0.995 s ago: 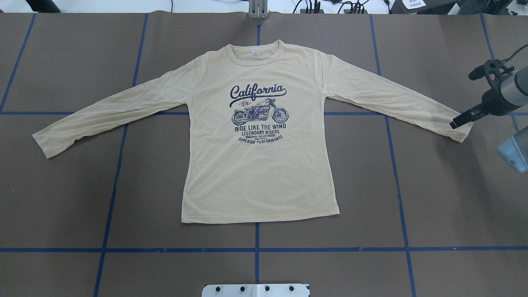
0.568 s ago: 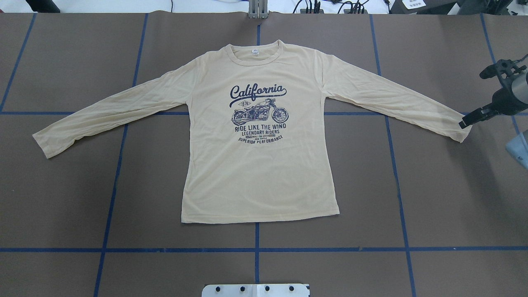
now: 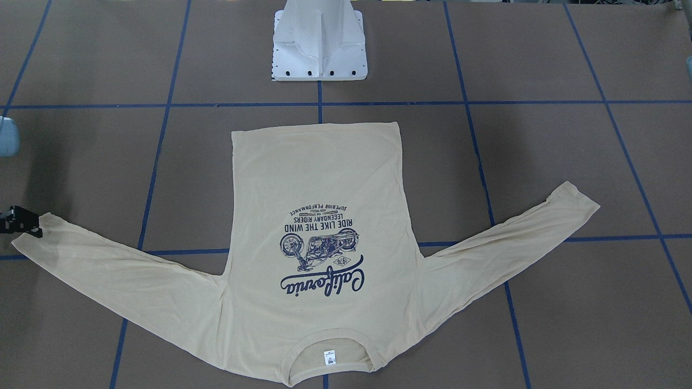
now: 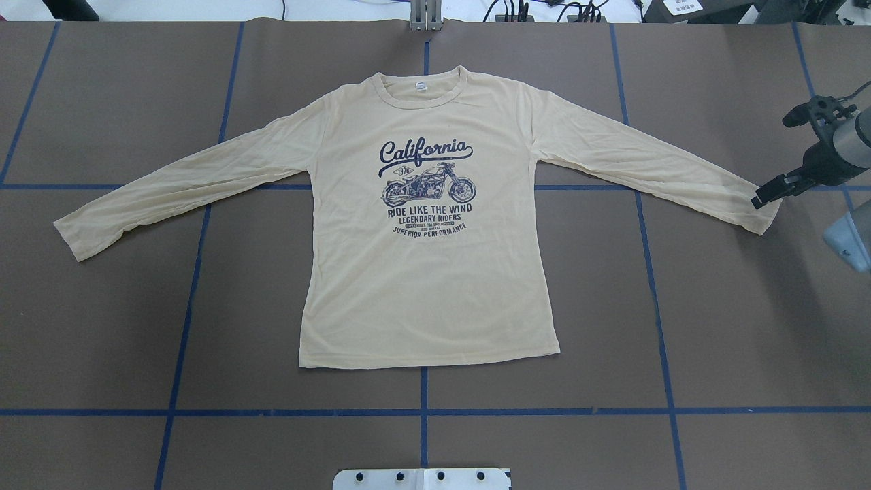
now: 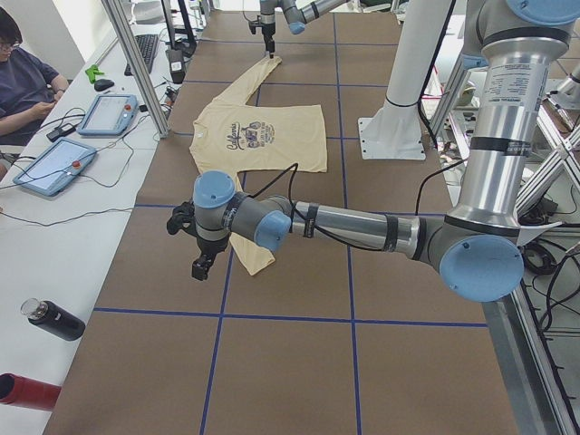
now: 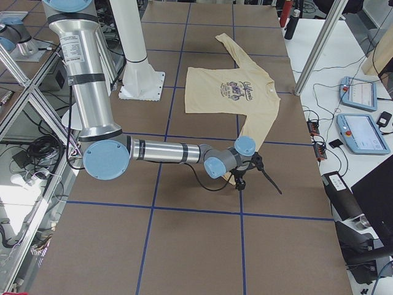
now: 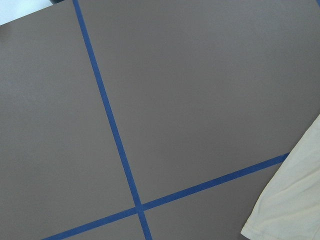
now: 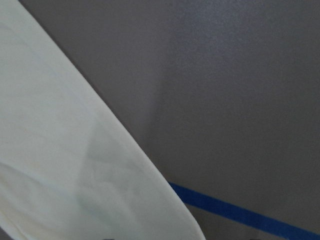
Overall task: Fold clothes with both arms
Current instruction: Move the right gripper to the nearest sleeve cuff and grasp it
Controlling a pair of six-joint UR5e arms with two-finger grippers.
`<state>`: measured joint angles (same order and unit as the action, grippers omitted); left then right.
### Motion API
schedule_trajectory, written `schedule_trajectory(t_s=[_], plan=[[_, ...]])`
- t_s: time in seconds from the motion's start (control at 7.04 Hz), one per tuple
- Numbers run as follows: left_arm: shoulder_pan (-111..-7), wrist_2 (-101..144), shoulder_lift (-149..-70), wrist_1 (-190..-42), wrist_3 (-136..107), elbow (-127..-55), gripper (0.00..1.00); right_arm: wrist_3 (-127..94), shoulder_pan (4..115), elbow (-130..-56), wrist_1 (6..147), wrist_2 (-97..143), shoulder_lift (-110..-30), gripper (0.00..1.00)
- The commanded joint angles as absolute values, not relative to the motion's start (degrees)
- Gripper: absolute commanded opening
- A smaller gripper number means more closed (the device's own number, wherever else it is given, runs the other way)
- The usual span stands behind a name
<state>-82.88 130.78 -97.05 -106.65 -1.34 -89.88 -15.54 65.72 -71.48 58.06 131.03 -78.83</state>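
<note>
Lying flat and face-up across the middle of your overhead view, the T-shirt (image 4: 429, 224) spreads both sleeves over the brown table (image 4: 714, 327), its right cuff at the frame's right edge directly under the right gripper (image 4: 767, 193), whose fingers are still wide open, touching or just above the cloth. The left gripper (image 5: 200, 265) is outside the overhead view and well above the table; you see it only from the side, so you cannot tell its state. Nothing blocks either arm; the white pedestal (image 3: 319, 46) stands well apart from the hem.

The T-shirt (image 4: 429, 224) carries a navy chest print below its collar: "California"; "1976"; "RIDE LIKE THE WIND"; "LEGENDARY RIDERS"; "SUPERIOR PERFORMANCE"; its neck label (image 4: 424, 86) is unreadable.
</note>
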Motion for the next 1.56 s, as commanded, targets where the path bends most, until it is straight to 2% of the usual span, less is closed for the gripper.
schedule_trajectory(t_s=[0.0, 0.14, 0.57, 0.71, 0.85, 0.99, 1.14, 1.28, 1.42], plan=[[-82.88, 130.78, -97.12, -106.61, -1.41, -89.91, 1.00, -15.47, 65.39, -71.10, 58.10, 131.05, -78.31, 0.90], [-82.88, 130.78, -97.03, -106.70, -1.41, -89.91, 1.00, -15.47, 65.30, -71.02, 58.62, 131.13, -78.31, 0.79], [-82.88, 130.78, -97.12, -106.70, -1.32, -89.91, 1.00, -15.38, 65.30, -71.02, 58.89, 131.31, -78.40, 0.78], [-82.88, 130.78, -97.03, -106.70, -1.32, -89.91, 1.00, -15.38, 65.30, -71.02, 58.89, 131.40, -78.49, 0.75], [-82.88, 130.78, -97.03, -106.61, -1.32, -89.91, 1.00, -15.38, 65.30, -71.02, 58.89, 131.40, -78.49, 0.56], [-82.88, 130.78, -97.03, -106.61, -1.41, -89.91, 1.00, -15.38, 65.22, -71.10, 58.89, 131.40, -78.40, 0.31], [-82.88, 130.78, -97.03, -106.70, -1.41, -89.91, 1.00, -15.29, 65.13, -71.10, 58.97, 131.40, -78.40, 0.14], [-82.88, 130.78, -97.12, -106.61, -1.49, -89.91, 1.00, -15.29, 65.13, -71.45, 59.84, 131.48, -78.22, 0.02], [-82.88, 130.78, -97.12, -106.70, -1.49, -89.91, 1.00, -15.47, 66.08, -71.72, 62.29, 132.70, -76.22, 0.00]])
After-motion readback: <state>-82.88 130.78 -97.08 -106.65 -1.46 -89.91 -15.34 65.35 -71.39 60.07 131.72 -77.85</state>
